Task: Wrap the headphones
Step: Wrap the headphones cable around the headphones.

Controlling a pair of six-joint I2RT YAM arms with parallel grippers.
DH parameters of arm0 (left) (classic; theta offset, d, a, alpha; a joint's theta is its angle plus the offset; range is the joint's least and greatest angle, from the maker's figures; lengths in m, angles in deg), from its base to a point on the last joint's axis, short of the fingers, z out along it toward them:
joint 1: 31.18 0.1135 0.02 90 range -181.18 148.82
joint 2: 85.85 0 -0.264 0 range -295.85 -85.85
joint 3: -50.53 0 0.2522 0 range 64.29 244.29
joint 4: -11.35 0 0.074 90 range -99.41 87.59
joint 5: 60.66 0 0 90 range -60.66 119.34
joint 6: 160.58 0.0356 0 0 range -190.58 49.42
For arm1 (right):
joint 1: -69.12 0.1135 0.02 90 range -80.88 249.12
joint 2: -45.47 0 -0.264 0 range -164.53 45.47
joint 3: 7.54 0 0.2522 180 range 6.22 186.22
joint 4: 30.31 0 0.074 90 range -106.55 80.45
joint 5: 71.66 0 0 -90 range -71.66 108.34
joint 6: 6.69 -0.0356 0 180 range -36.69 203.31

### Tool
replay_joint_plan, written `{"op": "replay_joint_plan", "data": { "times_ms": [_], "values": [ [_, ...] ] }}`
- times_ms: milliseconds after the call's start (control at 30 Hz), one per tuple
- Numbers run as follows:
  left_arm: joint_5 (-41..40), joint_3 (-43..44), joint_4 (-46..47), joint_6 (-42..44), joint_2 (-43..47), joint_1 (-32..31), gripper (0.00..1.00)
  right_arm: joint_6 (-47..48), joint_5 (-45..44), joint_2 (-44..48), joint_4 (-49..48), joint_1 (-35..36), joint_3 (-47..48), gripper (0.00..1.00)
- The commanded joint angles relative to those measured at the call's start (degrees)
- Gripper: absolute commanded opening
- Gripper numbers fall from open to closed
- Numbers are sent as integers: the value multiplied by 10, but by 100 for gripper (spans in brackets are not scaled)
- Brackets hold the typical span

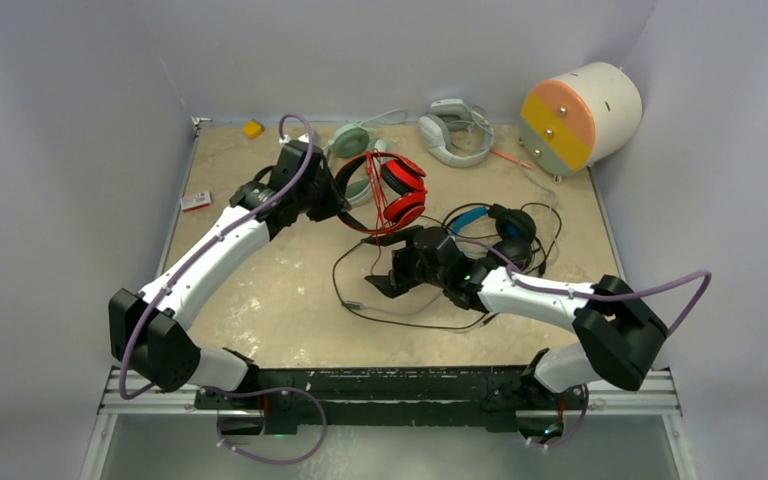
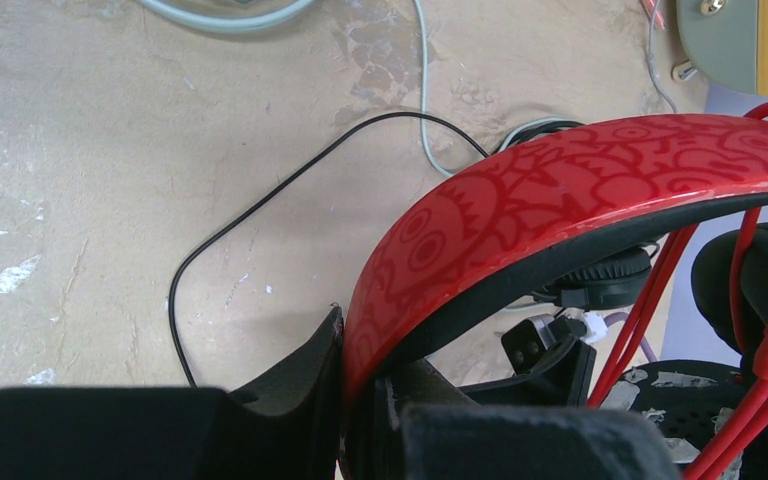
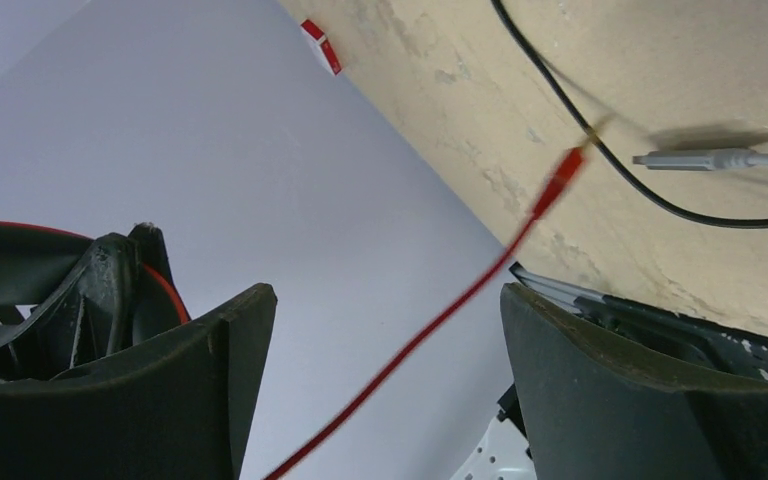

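Currently, the left tool (image 2: 360, 400) is pinched on the headband of the red-and-black headset (image 2: 560, 190), holding it above the far middle of the bench (image 1: 290, 300), presumably as a fixed anchor for winding. The headband's arc runs away from that grip toward the right tool (image 3: 385, 300). That tool is spread, and the red cable (image 3: 460, 295) passes loose through its gap.

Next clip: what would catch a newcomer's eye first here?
First, the red headset, held toward the far middle of the table with its band clamped in the left gripper. Next, the red cable, which passes between the open fingers of the right gripper, with the black-and-blue headset just beyond.
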Motion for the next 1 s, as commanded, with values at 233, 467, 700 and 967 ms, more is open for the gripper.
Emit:
{"op": "replay_joint_plan", "data": {
  "times_ms": [233, 467, 700, 967],
  "values": [
    [18, 33, 41, -10, -1, 2, 0, -204, 36, -24, -48, 1, 21, 74],
    [18, 41, 34, -9, 0, 2, 0, -208, 8, -20, -57, 1, -4, 54],
    [36, 47, 21, -8, 16, 2, 0, -221, -6, -10, -53, 1, -45, 35],
    [38, 47, 8, 6, 38, 2, 0, -222, -24, -2, -37, 1, -53, 3]
  ]
}}
